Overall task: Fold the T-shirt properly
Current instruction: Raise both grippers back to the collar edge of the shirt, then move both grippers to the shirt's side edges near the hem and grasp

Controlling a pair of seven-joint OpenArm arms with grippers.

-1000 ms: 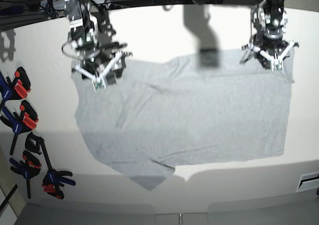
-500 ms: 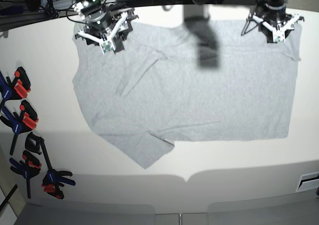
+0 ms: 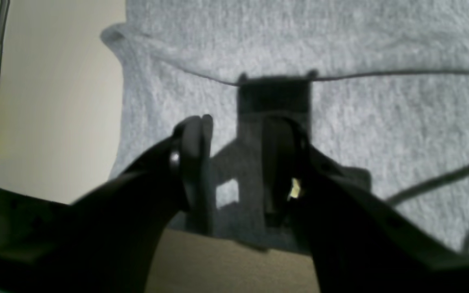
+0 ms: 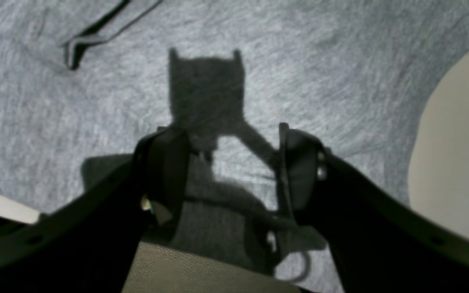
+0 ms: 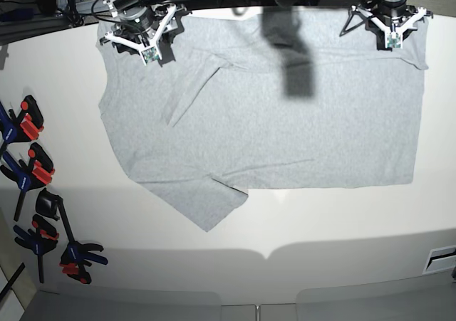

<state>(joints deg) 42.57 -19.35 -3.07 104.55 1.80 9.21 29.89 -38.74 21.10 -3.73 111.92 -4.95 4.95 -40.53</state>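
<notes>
At far edge of worktop (image 5: 335, 221): both tools sit over the T-shirt's (image 5: 285, 129) top corners, one per arm.
T-shirt: spread flat, plain grey side up, no print visible; covers most of worktop centre, long edge running along far side. One sleeve (image 5: 206, 203) sticks out at near-left in base view.
Why spread so: judged a flatten-out step before any fold; cloth looks pulled taut betw. the two corners, only a few creases left near the left-hand tool.
Left tool (image 3: 236, 171): on base view's right, over the far corner (image 5: 399, 40). Wrist view shows fingers (image 3: 191, 162) apart w/ a narrow gap, cloth seen lying flat below and betw. them, nothing pinched.
Right tool (image 4: 228, 171): on base view's left, at other far corner (image 5: 139, 40). Fingers (image 4: 165, 175) set wider, bare cloth and shadow in the gap, not gripping either.
Why placed there: matching corners let both arms tension the fabric evenly; judged they are at release or just about to re-grip.
Creases: diagonal ridge (image 5: 192, 93) runs down from right tool's side; would carry into a fold if left.
Clamps (image 5: 32, 171): row on worktop's left edge, well apart from shirt, not in play.
Next, as a guess: pick a sleeve or side edge to bring inward.
</notes>
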